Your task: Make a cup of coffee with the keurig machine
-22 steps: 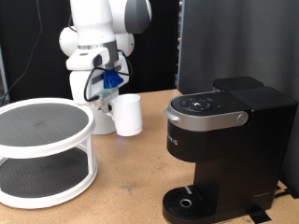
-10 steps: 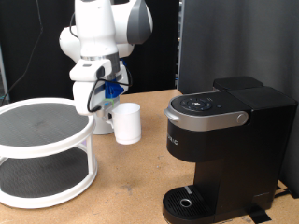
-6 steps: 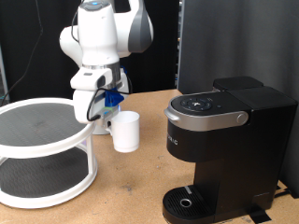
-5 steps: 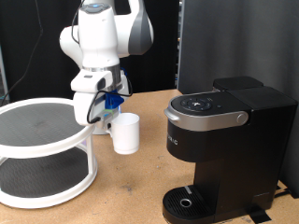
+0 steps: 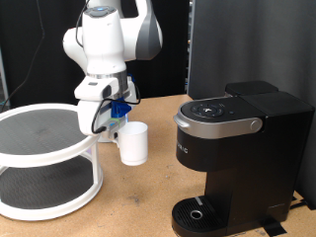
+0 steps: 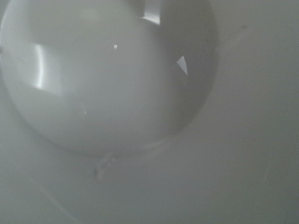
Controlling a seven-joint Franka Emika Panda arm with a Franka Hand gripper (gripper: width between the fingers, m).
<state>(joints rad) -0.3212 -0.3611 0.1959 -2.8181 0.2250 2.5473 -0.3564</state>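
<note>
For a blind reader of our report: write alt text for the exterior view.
A white robot arm reaches down behind a white cup above a wooden table, its gripper holding the cup on the exterior view's left. A black keurig machine with a closed lid stands at the exterior view's right, and a white two-tier round rack at its left.

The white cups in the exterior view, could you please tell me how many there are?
1. The cup is held above the wooden table, between the round two-tier rack and the keurig machine, in the gripper. More could be hidden behind the rack or machine.
</note>
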